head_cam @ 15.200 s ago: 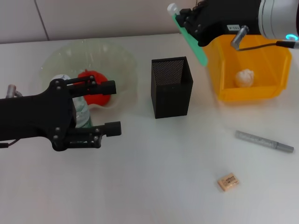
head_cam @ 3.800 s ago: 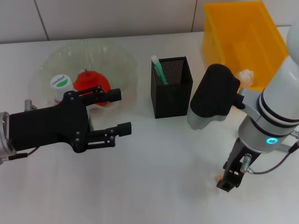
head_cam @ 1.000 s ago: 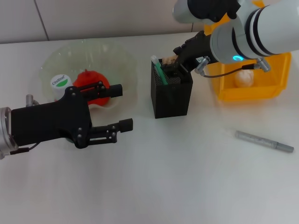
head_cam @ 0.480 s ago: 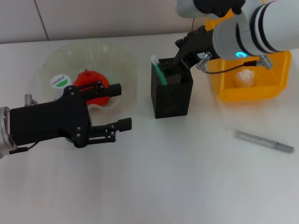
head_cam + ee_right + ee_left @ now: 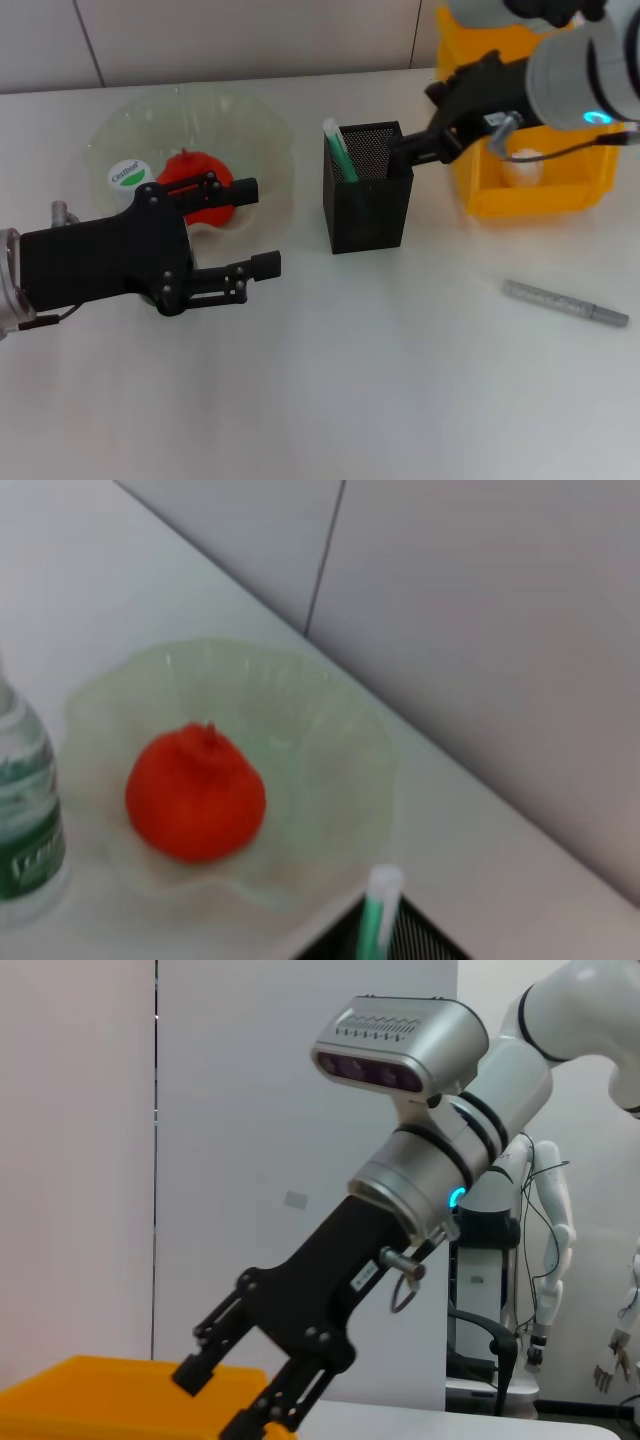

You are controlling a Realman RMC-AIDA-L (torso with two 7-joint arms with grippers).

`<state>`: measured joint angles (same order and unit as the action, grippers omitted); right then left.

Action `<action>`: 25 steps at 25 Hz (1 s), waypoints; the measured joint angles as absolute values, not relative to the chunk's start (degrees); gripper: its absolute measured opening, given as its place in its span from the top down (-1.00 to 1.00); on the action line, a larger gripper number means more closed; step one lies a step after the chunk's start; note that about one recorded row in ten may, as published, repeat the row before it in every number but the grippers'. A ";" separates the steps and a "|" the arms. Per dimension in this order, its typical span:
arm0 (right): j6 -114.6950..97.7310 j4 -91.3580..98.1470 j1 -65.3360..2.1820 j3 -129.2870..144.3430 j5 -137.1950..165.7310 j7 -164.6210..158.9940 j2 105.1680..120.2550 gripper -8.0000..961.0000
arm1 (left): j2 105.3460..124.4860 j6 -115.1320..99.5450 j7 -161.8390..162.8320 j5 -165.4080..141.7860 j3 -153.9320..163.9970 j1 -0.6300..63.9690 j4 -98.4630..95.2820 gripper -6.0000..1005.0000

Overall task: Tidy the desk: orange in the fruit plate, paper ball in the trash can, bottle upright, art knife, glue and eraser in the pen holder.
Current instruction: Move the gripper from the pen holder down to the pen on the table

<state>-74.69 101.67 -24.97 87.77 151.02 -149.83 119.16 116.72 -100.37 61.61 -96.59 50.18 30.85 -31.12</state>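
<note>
1. Head view, upper right of the frame: the right gripper [image 5: 412,150] hangs at the right rim of the pen holder [image 5: 367,187], its fingers apart and holding nothing.
2. A green-and-white stick [image 5: 337,148] stands in the pen holder's left corner.
3. At right, the trash can [image 5: 533,195] holds the paper ball [image 5: 524,170].
4. At left, the orange [image 5: 190,176] lies in the fruit plate [image 5: 260,135]; the bottle [image 5: 128,180] stands upright just beside it.
5. Lower left, the left gripper [image 5: 258,226] hovers over the desk [image 5: 380,380] with fingers spread, empty.
6. A grey pen-like tool [image 5: 566,302] lies on the desk at right.
</note>
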 joint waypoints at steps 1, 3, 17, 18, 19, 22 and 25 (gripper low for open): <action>-76.43 102.82 -24.41 87.06 151.02 -149.83 119.16 -0.48 | 116.72 -100.37 61.61 -96.59 50.18 30.85 -31.12 -0.57; -80.25 105.60 -22.87 86.04 151.00 -149.83 119.17 -0.47 | 116.86 -100.36 61.61 -96.59 50.18 30.86 -31.12 -0.57; -98.01 111.25 -22.21 80.03 151.26 -150.55 119.16 -0.47 | 117.23 -99.79 61.61 -96.59 50.44 30.92 -30.84 -0.57; -98.95 111.14 -22.24 79.49 151.29 -150.38 119.14 -0.47 | 117.23 -99.69 61.61 -96.59 50.47 30.88 -30.81 -0.57; -99.80 111.01 -22.31 78.99 151.41 -150.22 119.13 -0.47 | 117.23 -99.69 61.61 -96.59 50.47 30.88 -30.81 -0.57; -101.52 109.67 -22.57 78.25 151.86 -149.89 119.11 -0.46 | 117.25 -99.56 61.61 -96.59 50.50 30.86 -30.77 -0.57; -102.18 106.96 -23.00 77.72 152.13 -148.92 119.10 -0.46 | 117.34 -99.47 61.30 -96.59 50.58 30.78 -30.68 -0.57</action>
